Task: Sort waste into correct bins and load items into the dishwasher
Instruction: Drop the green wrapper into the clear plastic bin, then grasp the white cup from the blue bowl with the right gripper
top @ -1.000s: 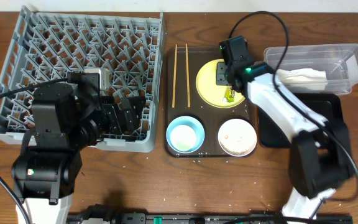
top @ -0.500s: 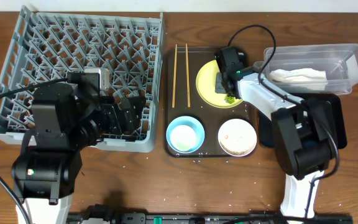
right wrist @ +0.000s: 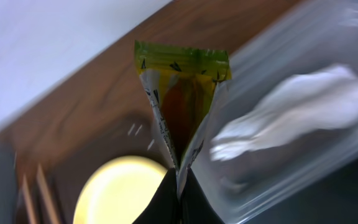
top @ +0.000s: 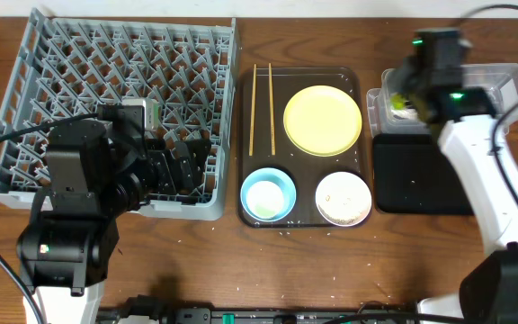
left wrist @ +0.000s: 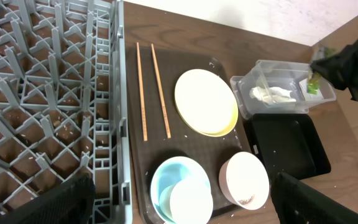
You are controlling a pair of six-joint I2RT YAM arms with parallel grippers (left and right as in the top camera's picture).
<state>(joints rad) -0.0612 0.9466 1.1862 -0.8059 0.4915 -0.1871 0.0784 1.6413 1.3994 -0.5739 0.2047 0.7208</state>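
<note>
**Wrapper held at the tub**

Overhead: the wrapper (top: 401, 101) is seen at the clear tub's (top: 511, 76) end, under the right gripper (top: 409, 90).
Left wrist: the left gripper (left wrist: 182, 202) is spread wide over the rack (left wrist: 42, 93).
Right wrist: the wrapper (right wrist: 182, 106) is clamped between the jaws.

dish rack (left wrist: 48, 93): grey peg lattice, filling 8 to 11 o'clock on the wooden surface (left wrist: 229, 37)
serving tray (left wrist: 145, 155): dark brown, centre, just beside the rack
chopsticks (left wrist: 151, 90): side by side on the tray, 11 o'clock
yellow plate (left wrist: 205, 101): on the tray, 12 o'clock
light blue bowl (left wrist: 163, 180): 6 o'clock, small white cup (left wrist: 191, 202) inside
white bowl (left wrist: 244, 180): 5 o'clock, specks inside
clear tub (left wrist: 244, 99): 2 o'clock, holding a crumpled napkin (left wrist: 272, 94)
black tray (left wrist: 284, 146): 4 o'clock, just beside the tub
right tool (left wrist: 319, 70): 2 o'clock edge, pinching a green wrapper (left wrist: 314, 85) over the tub's far end
left tool (left wrist: 183, 180): fingers spread wide, at 7 and 5 o'clock
</note>
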